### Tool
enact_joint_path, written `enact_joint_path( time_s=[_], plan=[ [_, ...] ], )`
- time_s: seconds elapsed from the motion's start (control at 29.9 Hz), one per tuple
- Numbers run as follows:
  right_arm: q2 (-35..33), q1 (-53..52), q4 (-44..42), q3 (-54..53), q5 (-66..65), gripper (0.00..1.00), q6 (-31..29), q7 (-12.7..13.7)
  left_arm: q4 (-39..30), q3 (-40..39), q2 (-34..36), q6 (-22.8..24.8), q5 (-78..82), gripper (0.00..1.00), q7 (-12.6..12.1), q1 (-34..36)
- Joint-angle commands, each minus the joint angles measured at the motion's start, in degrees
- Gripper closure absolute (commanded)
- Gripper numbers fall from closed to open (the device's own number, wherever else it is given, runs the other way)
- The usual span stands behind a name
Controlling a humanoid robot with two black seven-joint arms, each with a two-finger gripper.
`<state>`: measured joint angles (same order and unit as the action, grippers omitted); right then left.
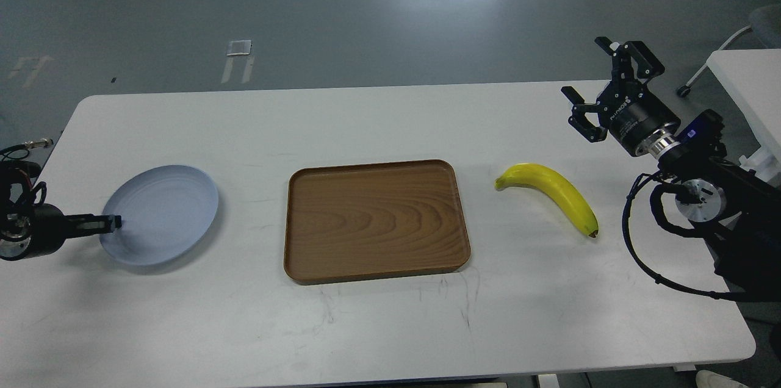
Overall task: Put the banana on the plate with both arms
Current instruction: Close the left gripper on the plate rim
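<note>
The yellow banana (552, 193) lies on the white table (378, 327), right of the brown tray. The pale blue-grey plate (161, 214) lies flat at the left of the table. My left gripper (113, 223) points right, with its tip at the plate's left rim. It looks like one thin dark bar, so I cannot tell its fingers apart. My right gripper (584, 68) is open and empty. It hovers above the table's far right part, behind and to the right of the banana.
A rectangular brown wood-grain tray (375, 220) lies in the middle of the table, between plate and banana. A second white table (747, 83) and a chair stand off the right side. Grey floor lies beyond the far edge.
</note>
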<state>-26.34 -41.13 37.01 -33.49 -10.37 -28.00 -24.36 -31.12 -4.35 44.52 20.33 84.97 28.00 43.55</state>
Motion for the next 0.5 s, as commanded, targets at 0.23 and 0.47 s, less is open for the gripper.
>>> enact_joint_path(
  time_s=[0.23, 0.47],
  plan=[
    [-0.03, 0.0, -0.01, 0.0, 0.0, 0.0, 0.0, -0.07, -0.08, 0.05, 0.22, -1.08, -0.07, 1.0, 0.0, 0.65],
    [-0.47, 0.0, 0.08, 0.0, 0.0, 0.0, 0.0, 0.02, -0.34, -0.31, 0.13, -0.38, -1.81, 1.0, 0.0, 1.53]
  ],
)
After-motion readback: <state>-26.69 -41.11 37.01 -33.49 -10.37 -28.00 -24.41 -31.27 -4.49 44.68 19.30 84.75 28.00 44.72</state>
